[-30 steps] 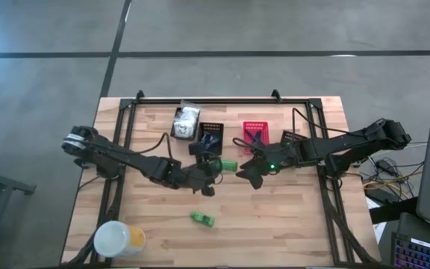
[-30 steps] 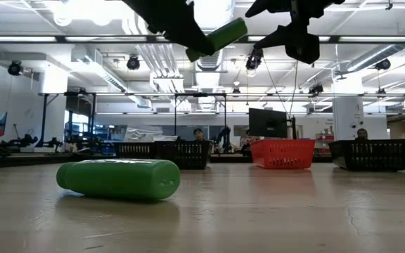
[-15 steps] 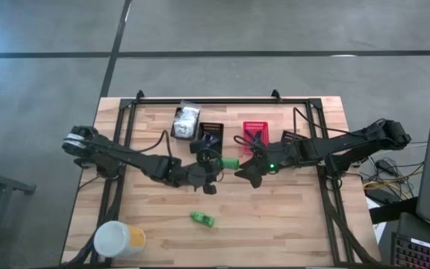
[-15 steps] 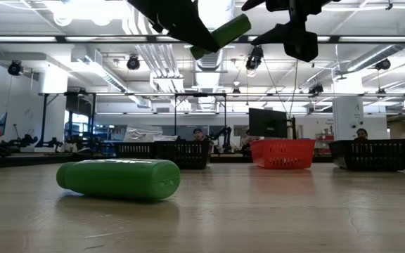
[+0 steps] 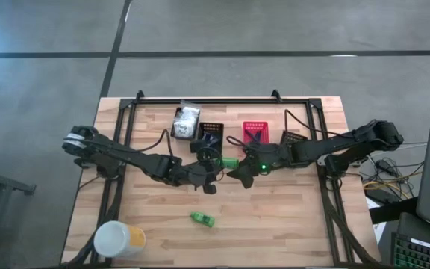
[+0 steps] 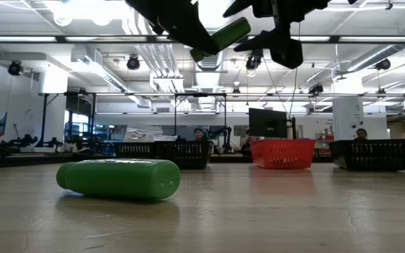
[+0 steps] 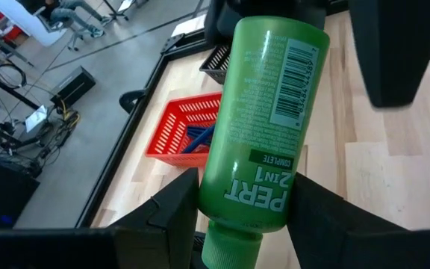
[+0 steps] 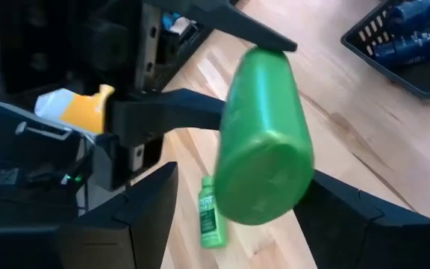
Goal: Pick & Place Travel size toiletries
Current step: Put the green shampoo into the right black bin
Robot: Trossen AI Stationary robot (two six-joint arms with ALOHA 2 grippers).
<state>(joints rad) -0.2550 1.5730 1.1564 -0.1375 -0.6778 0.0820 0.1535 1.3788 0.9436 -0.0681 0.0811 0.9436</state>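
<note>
The left gripper (image 5: 216,166) is holding a green bottle (image 5: 229,162) by its cap end, jaws clamped on it, in the air just in front of the black basket (image 5: 210,134). The right gripper (image 5: 237,172) is reaching in with jaws spread around the bottle's far end, not yet closing. If the left lets go early, the smooth, round bottle, labelled Pert 2 in 1, could slip and fall. A second green bottle (image 5: 203,219) is lying on the tabletop (image 5: 290,224), well in front of that basket.
</note>
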